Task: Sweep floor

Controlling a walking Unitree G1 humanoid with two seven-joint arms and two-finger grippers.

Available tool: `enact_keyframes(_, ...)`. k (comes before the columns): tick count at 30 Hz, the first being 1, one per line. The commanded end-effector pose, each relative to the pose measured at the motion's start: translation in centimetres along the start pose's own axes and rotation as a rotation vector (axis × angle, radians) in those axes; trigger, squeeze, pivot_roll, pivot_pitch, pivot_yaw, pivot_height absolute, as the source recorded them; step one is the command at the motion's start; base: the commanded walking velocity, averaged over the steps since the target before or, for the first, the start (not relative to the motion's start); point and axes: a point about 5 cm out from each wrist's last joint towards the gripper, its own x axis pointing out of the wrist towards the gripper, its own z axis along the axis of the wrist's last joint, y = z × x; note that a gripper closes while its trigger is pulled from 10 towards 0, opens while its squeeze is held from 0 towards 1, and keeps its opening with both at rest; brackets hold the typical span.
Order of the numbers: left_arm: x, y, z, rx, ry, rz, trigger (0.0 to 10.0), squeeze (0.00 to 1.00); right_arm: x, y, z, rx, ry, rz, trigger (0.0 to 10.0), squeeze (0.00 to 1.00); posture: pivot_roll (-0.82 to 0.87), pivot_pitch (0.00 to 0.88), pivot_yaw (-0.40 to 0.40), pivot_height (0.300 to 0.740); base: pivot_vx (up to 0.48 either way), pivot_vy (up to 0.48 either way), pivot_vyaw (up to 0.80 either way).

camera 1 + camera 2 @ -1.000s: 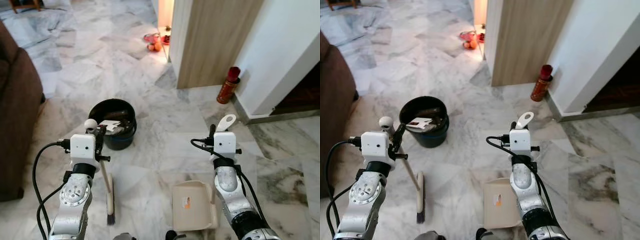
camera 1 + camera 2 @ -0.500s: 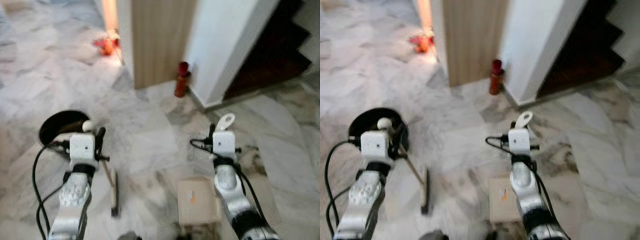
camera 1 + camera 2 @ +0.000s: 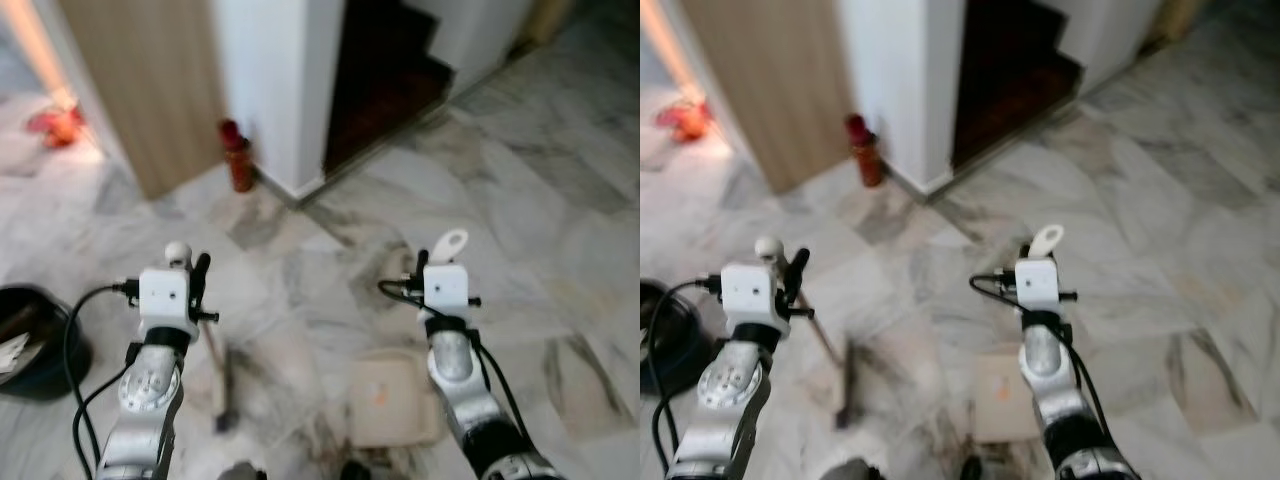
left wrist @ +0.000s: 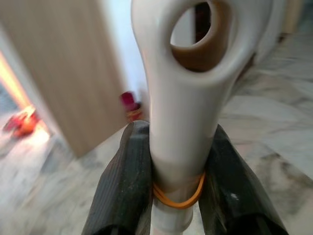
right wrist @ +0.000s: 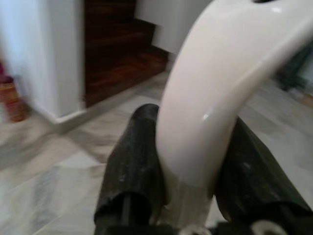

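On the near marble floor my left pincer is clamped on the broom handle, bristles down at left; my right pincer grips the dustpan handle, pan resting at right.

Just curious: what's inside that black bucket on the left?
The bucket sits at the frame edge; something pale lies inside, too blurred to identify. The rest is cut off.

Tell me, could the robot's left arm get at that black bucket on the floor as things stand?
Probably not. The left gripper is shut on the broom handle, so it has no free grip, and the black bucket sits on the floor off to its left, apart from it.
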Motion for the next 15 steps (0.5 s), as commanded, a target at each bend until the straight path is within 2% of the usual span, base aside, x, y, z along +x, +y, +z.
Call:
enact_keyframes(1,0.01,0.05,0.35,-0.014,-0.019,0.001,10.0,0.00,0.24,-0.04,0.51,-0.021,-0.031,0.009,10.0,0.00,0.16,0.185,-0.008,0.740,0.000,0.000,-0.80)
enact_keyframes(11,0.05,-0.15,0.35,-0.010,-0.018,-0.011,10.0,0.00,0.19,0.03,0.46,-0.022,-0.031,0.009,10.0,0.00,0.16,0.180,-0.007,0.740,0.000,0.000,-0.80)
enact_keyframes(15,0.06,-0.15,0.36,-0.007,-0.019,-0.012,10.0,0.00,0.21,0.02,0.48,-0.023,-0.032,0.008,10.0,0.00,0.16,0.179,-0.006,0.740,0.000,-0.274,-0.80)
